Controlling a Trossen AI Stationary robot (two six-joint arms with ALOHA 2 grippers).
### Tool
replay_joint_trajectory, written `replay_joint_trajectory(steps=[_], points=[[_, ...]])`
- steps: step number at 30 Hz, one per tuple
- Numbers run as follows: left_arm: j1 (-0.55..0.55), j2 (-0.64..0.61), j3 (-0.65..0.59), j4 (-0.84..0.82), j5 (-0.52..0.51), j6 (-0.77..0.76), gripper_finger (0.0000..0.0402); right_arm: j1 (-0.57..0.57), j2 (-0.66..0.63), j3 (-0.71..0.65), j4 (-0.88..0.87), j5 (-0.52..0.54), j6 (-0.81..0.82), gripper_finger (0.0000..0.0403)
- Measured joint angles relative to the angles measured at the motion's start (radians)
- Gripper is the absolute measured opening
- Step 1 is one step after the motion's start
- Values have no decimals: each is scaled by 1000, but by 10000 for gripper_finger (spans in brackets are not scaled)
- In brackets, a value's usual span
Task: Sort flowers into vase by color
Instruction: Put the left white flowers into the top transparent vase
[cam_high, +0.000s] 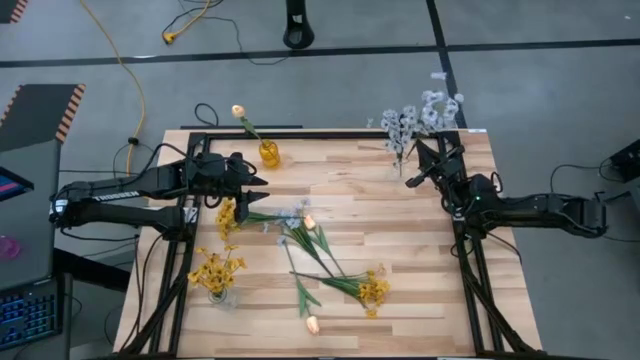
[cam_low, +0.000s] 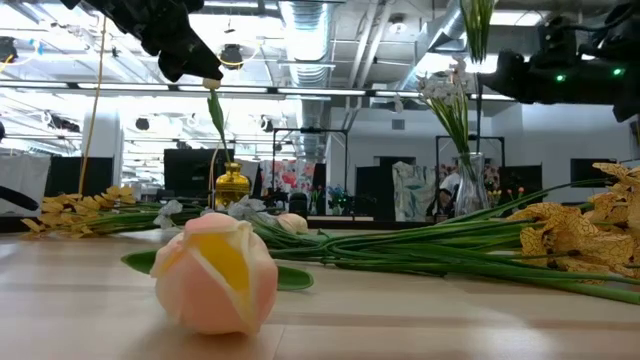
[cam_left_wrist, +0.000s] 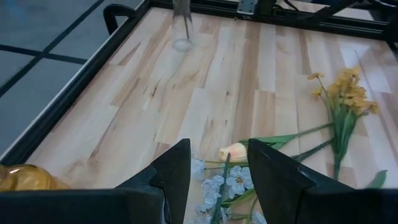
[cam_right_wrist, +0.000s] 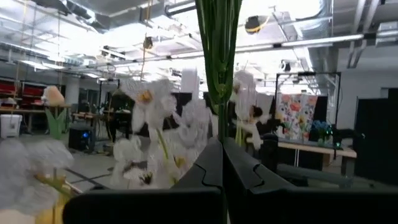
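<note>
I see the flowers split between vases and the bench (cam_high: 400, 260). A pale blue-white spray (cam_high: 420, 118) stands bunched in a clear vase (cam_low: 470, 186) at the far right corner. My right hand (cam_high: 412, 180) is pinched shut on a green stem (cam_right_wrist: 219, 56), just beside that bunch; its wrist view shows the stem rising straight up from between the closed fingers, white blossoms crowding around it.

1 peach bud (cam_high: 238, 111) leans out of an amber vase (cam_high: 269, 154) at the far left. A yellow cluster (cam_high: 215, 268) sits in a third vase (cam_high: 219, 294) near the left front corner.

Loose sprigs lie across the middle of the bench: a yellow sprig (cam_high: 227, 215) at the left, blue-white blossoms (cam_left_wrist: 233, 180) and a peach bud (cam_left_wrist: 231, 152) beside them, another yellow sprig (cam_high: 373, 289) to the right, and 1 more bud (cam_high: 313, 324) nearest the front edge.

My left hand (cam_high: 258, 185) hovers above the loose pile with its fingers (cam_left_wrist: 177, 171) moderately apart, holding nothing, the blossoms showing between them.
</note>
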Motion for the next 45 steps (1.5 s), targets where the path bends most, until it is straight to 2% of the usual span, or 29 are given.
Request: replay_joint_trajectory(steps=[10, 29, 34, 41, 45], points=[[0, 0, 0, 0, -1, 0, 146, -31, 106, 0, -2, -19, 45, 30], [0, 0, 0, 0, -1, 0, 146, -31, 111, 0, -5, -7, 43, 48], [0, 0, 0, 0, 0, 0, 146, -29, 111, 0, -7, 63, 44, 79], [0, 0, 0, 0, 0, 0, 146, -30, 111, 0, -18, 72, 47, 151], [0, 0, 0, 0, 0, 0, 146, -30, 111, 0, -50, 72, 111, 193]])
